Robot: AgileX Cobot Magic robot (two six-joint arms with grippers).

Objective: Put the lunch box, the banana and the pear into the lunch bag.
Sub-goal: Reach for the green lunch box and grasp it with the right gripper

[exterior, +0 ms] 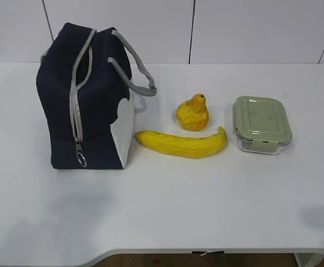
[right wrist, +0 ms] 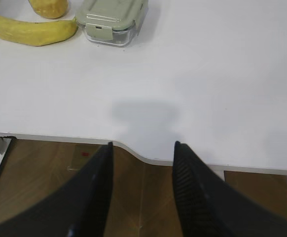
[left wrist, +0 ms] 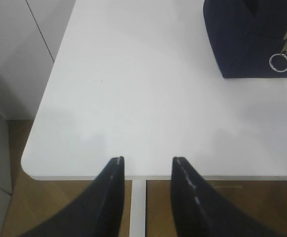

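The navy lunch bag [exterior: 87,105] stands at the left of the white table, its grey zipper partly open at the top, ring pull [exterior: 82,161] low on the front. The banana [exterior: 181,143] lies in the middle, the pear [exterior: 193,113] just behind it, the lunch box [exterior: 261,123] with its green lid to the right. My left gripper [left wrist: 147,160] is open and empty at the table's near-left edge, the bag's corner [left wrist: 252,39] far ahead to the right. My right gripper [right wrist: 142,144] is open and empty over the front edge; the banana [right wrist: 32,32] and lunch box [right wrist: 113,19] lie far ahead.
The table's front edge [right wrist: 148,159] has a curved notch under my right gripper. A table leg [left wrist: 137,207] and wooden floor show below my left gripper. A white panelled wall stands behind the table. Neither gripper shows in the exterior view.
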